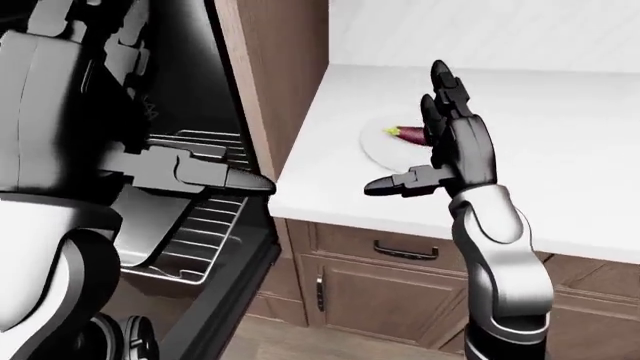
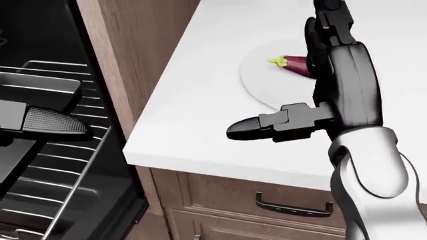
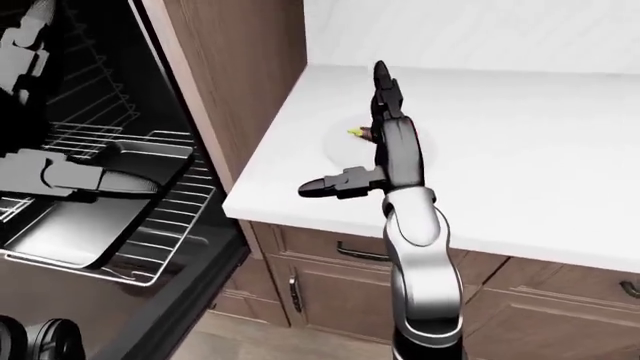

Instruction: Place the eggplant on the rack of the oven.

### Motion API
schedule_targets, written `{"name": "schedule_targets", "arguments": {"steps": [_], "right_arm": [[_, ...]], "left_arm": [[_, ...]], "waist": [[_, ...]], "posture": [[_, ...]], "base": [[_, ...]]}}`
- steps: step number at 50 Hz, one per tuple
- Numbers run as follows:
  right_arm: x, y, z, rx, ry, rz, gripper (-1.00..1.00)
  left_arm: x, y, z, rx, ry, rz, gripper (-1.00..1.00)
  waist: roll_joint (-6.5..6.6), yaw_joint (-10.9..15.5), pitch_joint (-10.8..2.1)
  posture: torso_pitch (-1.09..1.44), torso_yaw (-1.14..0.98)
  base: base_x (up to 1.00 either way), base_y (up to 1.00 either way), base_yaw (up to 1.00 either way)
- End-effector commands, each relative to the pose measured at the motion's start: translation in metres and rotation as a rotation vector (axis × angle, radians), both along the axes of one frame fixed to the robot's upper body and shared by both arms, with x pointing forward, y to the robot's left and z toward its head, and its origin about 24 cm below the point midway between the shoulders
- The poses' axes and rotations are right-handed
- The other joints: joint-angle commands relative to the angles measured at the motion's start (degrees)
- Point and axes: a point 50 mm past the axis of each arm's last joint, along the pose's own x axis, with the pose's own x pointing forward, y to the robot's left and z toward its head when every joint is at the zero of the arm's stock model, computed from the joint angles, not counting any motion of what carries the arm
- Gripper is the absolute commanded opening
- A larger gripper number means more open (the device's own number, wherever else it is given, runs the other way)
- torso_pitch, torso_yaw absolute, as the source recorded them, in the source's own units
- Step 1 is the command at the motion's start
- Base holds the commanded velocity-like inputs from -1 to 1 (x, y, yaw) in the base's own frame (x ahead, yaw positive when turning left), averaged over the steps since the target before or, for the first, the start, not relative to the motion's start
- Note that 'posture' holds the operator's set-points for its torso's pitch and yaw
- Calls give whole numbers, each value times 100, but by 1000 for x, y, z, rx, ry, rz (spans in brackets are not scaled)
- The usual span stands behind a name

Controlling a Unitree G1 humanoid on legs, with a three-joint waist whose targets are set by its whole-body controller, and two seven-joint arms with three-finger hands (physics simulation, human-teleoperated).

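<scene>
The purple eggplant with a green stem lies on a white plate on the white counter. My right hand is open just right of it, fingers pointing to the top of the view and thumb sticking out left; it does not hold the eggplant, whose right part it hides. My left hand is open and empty before the open oven, over the wire rack.
A dark tray lies on the rack. A wooden cabinet panel stands between the oven and the counter. Drawers with dark handles sit under the counter. The open oven door is at the lower left.
</scene>
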Motion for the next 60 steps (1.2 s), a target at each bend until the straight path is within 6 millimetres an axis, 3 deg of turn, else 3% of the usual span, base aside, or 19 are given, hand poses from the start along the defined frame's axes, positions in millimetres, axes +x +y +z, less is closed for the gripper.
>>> {"name": "schedule_targets", "arguments": {"steps": [1,2,3,6,11,16,18,19,21,24,26,28,29,32,36,40,42,47,60], "right_arm": [[-7,4,19,1,-111,18,100],[-7,4,20,-1,-114,19,100],[-7,4,19,-5,-111,16,100],[-7,5,29,-4,-112,18,100],[-6,6,23,-4,-113,21,100],[-4,7,33,-10,-118,24,100],[-4,7,25,-10,-117,28,100],[-3,7,24,-8,-115,31,100],[-4,7,23,-7,-113,29,100],[-4,7,27,-8,-107,31,100],[-4,6,22,-6,-108,25,100],[-4,6,22,-2,-106,24,100],[-3,6,27,-9,-106,24,100],[-3,6,22,-7,-105,23,100],[-4,6,20,-5,-105,24,100],[-5,6,28,-8,-107,24,100],[-4,5,22,-9,-108,18,100],[-1,1,28,-47,-108,-2,100],[32,-36,84,-406,-31,-152,100]], "left_arm": [[-5,4,9,-14,-75,26,100],[-5,4,9,-14,-75,26,100],[-5,4,10,-14,-75,27,100],[-5,5,9,-13,-74,28,100],[-5,5,10,-14,-74,30,100],[-5,6,11,-10,-79,35,100],[-5,6,11,-12,-80,34,100],[-5,6,10,-12,-79,33,100],[-5,7,10,-11,-78,35,100],[-5,6,10,-12,-77,35,100],[-5,6,10,-9,-78,35,100],[-5,6,9,-10,-76,34,100],[-5,6,8,-10,-75,35,100],[-4,6,8,-10,-74,35,100],[-5,6,8,-4,-75,38,100],[-5,7,7,-7,-74,37,100],[-5,7,8,-8,-75,38,100],[-7,8,9,-8,-78,39,100],[-32,34,8,-32,-89,116,100]], "waist": [[-36,20,120],[-3,-34,-152],[42,-48,-247],[-43,-81,-321],[-122,-77,-292],[-153,-52,-285],[-157,-48,-282],[-111,-20,-429],[-142,16,-146],[-186,43,-116],[-296,72,-147],[-552,99,-151],[-366,95,-256],[-316,66,-239],[-145,3,-185],[-185,-38,-279],[-201,-38,-283],[-228,-27,-286],[-133,-79,-189]], "posture": [[0,0],[0,0],[0,0],[0,0],[0,0],[0,0],[0,0],[0,0],[0,0],[0,0],[0,0],[0,0],[0,0],[0,0],[0,0],[0,0],[0,0],[0,0],[0,0]], "base": [[0,0,0],[0,0,0],[0,0,0],[0,0,0],[0,0,0],[0,0,0],[0,0,0],[17,0,0],[36,0,0],[35,0,0],[34,0,0],[14,0,0],[0,0,0],[0,0,0],[0,0,0],[0,0,0],[0,0,0],[0,0,0],[0,0,0]]}}
